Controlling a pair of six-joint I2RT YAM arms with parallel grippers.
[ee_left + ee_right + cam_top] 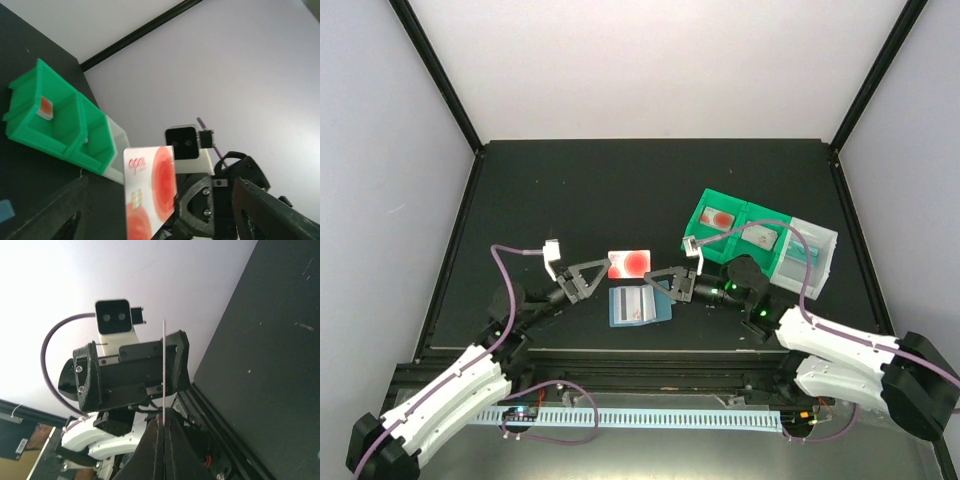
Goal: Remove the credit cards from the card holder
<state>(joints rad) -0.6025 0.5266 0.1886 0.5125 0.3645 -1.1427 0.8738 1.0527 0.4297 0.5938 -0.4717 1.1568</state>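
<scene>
Top external camera: fixed high above and behind the arm bases, facing down and forward over the whole black bench (570, 190), near edge to far corners; it is the widest and most distant view. Left wrist camera (552, 250): well above the bench, rolled, facing the right side at close range. It shows the whitish-pink card (150, 190) face-on, the right wrist camera (181, 142) just behind it, and the green bins (50, 125) beyond, toward the left edge of its view. Right wrist camera: faces back toward the left side, equally close, showing the same card edge-on and the left wrist camera head-on — all three views share that card, between the two wrists.
</scene>
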